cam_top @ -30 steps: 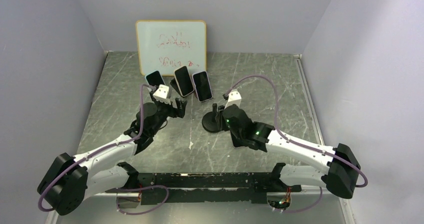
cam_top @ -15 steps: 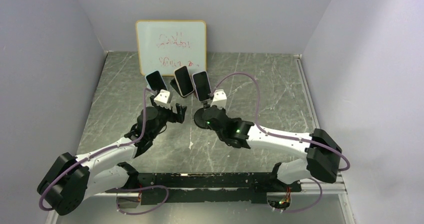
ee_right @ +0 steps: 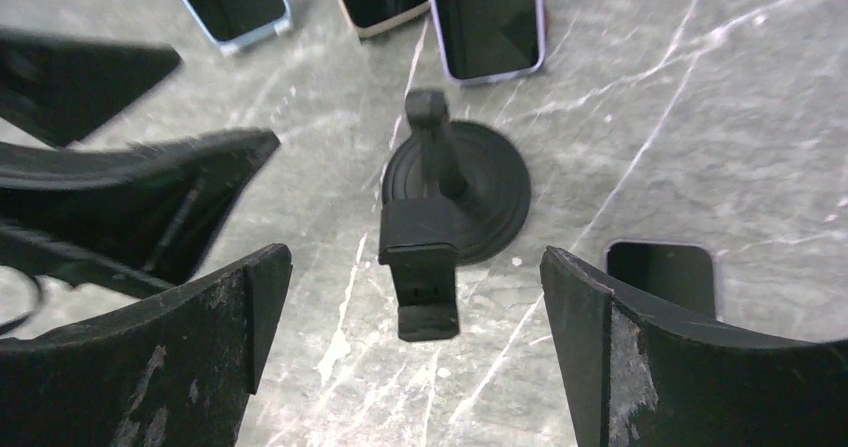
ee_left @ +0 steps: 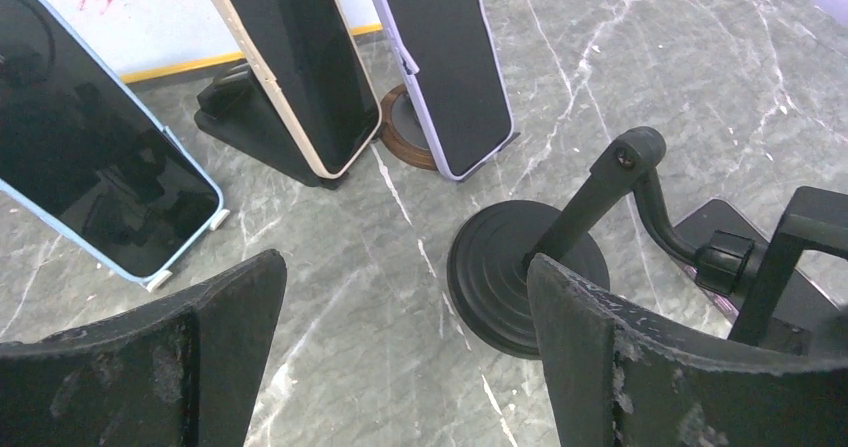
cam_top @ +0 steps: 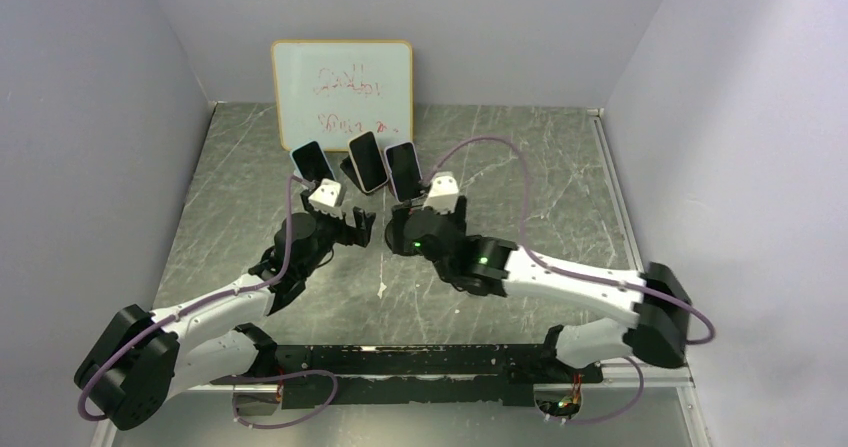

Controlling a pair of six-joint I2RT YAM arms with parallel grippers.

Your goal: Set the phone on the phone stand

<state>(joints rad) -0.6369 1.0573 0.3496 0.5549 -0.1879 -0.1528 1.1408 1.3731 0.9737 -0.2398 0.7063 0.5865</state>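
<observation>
The empty black phone stand (ee_right: 447, 189), with a round base and a cradle (ee_right: 421, 267) on a bent neck, stands on the marble table. My right gripper (ee_right: 412, 259) hangs open above it, fingers on either side of the cradle and touching nothing. A dark phone (ee_right: 661, 274) lies flat on the table just right of the stand. My left gripper (ee_left: 405, 267) is open and empty, left of the stand (ee_left: 512, 267). In the top view the right gripper (cam_top: 402, 223) covers most of the stand, the left gripper (cam_top: 355, 223) is beside it, and the flat phone is hidden.
Three other phones lean on stands at the back: blue (cam_top: 311, 160), cream (cam_top: 367, 161) and lilac (cam_top: 403, 171). A whiteboard (cam_top: 342, 92) leans on the rear wall behind them. Walls close in the table on both sides.
My right arm swung left and toward the back, bringing the stand along, then opened its jaws and let go. The left gripper opened a little wider and stayed in place.
</observation>
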